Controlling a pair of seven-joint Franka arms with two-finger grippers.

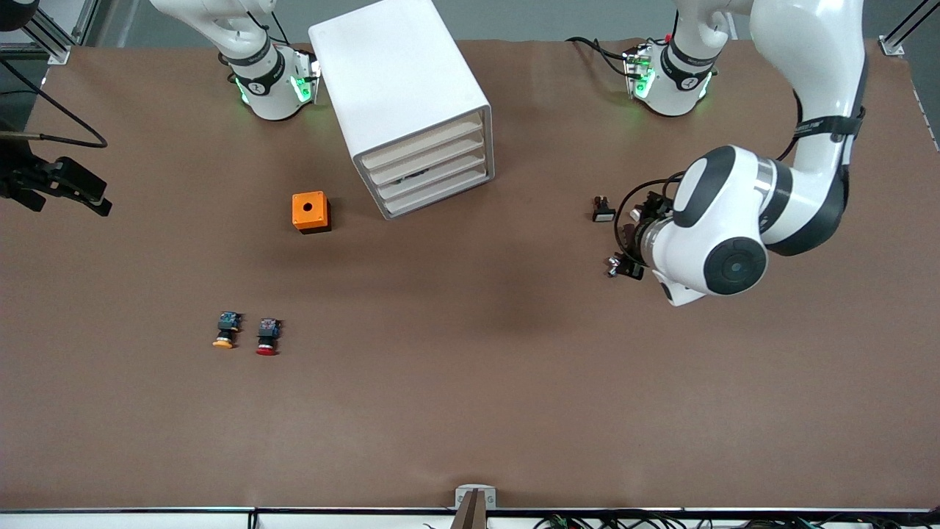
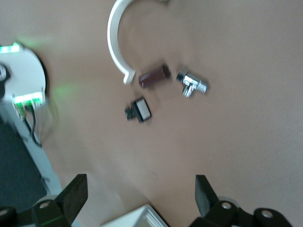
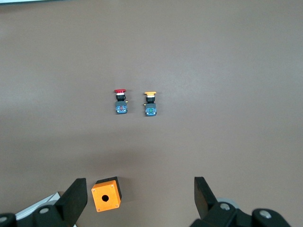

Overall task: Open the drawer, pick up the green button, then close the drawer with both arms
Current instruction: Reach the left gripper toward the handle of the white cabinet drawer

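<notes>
Left hand (image 2: pixel 137 198) open, hovering well in from the worktop's left-arm edge; right hand (image 3: pixel 137 198) open too. All drawers (image 1: pixel 429 176) shut: pull squarely.

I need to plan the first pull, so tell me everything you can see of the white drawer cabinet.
The cabinet is a boxy white case with straight edges, smooth and plastic-looking. Its front holds four stacked off-white drawers, all pushed in; something dark shows in the slit by the third one down. It stands upright on the brown table, turned at an angle so its front faces the front camera and the left arm's end. The orange box sits beside it, apart. Nothing touches the cabinet except the table.
</notes>
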